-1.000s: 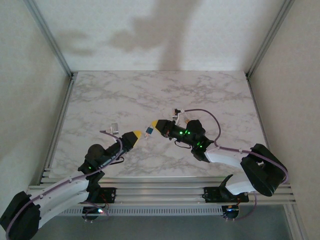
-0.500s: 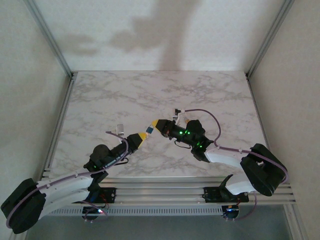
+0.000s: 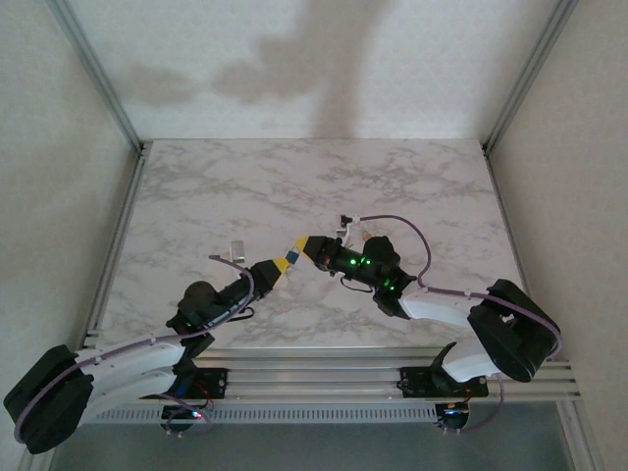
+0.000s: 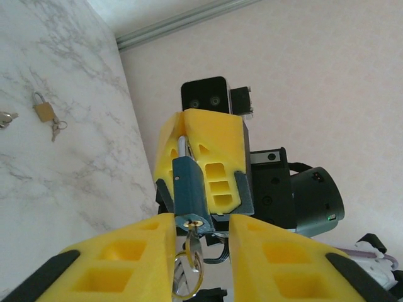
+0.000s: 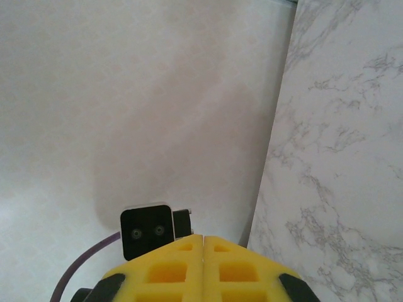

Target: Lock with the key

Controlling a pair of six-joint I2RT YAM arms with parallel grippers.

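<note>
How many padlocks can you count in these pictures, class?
2. A blue padlock is gripped by the right pincer, seen from the left wrist. A brass padlock lies on the marble table. A silvery object cut off at that picture's edge may be another.

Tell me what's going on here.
The right gripper is shut on a blue padlock, holding it out toward the left gripper. A key with a ring sits in the padlock's keyhole. The left gripper's jaws stand apart on either side of the key, not yet pinching it. A brass padlock lies aside on the table.
</note>
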